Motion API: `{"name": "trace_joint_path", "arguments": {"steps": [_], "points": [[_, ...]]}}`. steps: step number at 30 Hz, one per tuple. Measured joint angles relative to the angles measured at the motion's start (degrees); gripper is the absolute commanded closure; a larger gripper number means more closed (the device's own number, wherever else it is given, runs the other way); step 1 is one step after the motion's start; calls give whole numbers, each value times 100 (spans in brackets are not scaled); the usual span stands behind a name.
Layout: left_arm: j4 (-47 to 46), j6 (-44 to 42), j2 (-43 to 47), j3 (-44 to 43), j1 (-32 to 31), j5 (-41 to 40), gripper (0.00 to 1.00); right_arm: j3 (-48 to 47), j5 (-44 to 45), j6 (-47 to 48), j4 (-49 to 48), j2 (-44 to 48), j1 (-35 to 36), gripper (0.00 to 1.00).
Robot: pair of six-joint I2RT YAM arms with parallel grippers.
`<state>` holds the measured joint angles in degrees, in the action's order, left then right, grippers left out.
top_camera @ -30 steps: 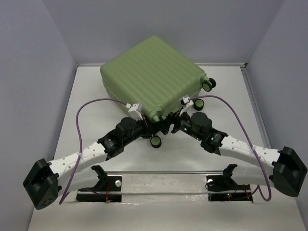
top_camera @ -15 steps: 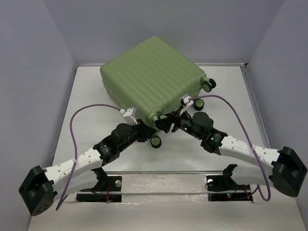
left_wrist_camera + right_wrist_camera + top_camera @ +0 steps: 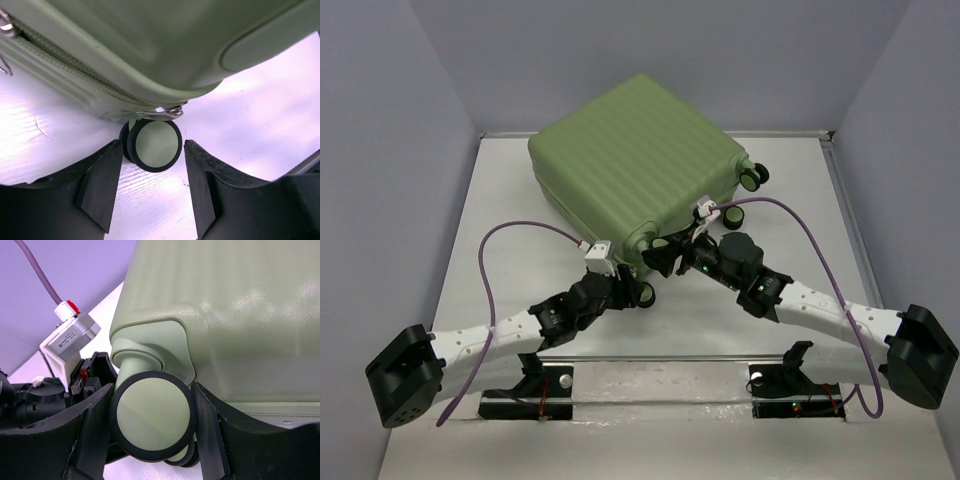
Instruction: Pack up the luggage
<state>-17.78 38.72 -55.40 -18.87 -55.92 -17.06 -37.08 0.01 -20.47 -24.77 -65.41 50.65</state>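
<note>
Clamps right gripper [image 3: 152, 390] on a corner wheel [image 3: 152, 420] of the shut luggage [image 3: 635, 160], likely to steady it, left gripper [image 3: 152, 144] parted loosely about the neighbouring wheel [image 3: 156, 146].

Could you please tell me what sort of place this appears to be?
Likely a robotics lab test cell: a white table enclosed by plain grey walls, with robot arms bolted at its edge.

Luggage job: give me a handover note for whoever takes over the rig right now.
Left pincer: open, straddling the front wheel without touching it.
Right pincer: shut on the corner wheel.
Luggage: lying flat on the table, zipper shut where visible.
Done: case looks closed.
Left: probably close the left pincer on the corner zipper pull and work it.
</note>
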Motion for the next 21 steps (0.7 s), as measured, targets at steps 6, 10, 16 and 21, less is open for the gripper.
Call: {"name": "trace_joint_path", "arguments": {"steps": [6, 10, 16, 21], "points": [[-96, -164, -315, -361, -197, -529, 41, -28, -85, 39, 4, -33, 0, 93], [-125, -179, -518, -490, -295, -815, 44, -28, -140, 39, -17, -50, -2, 93], [17, -177, -970, -737, -527, -1303, 58, -28, -199, 39, -48, -70, -7, 93], [238, -109, -1209, -966, -765, -1878, 66, -28, -240, 39, -101, -103, -9, 93]]}}
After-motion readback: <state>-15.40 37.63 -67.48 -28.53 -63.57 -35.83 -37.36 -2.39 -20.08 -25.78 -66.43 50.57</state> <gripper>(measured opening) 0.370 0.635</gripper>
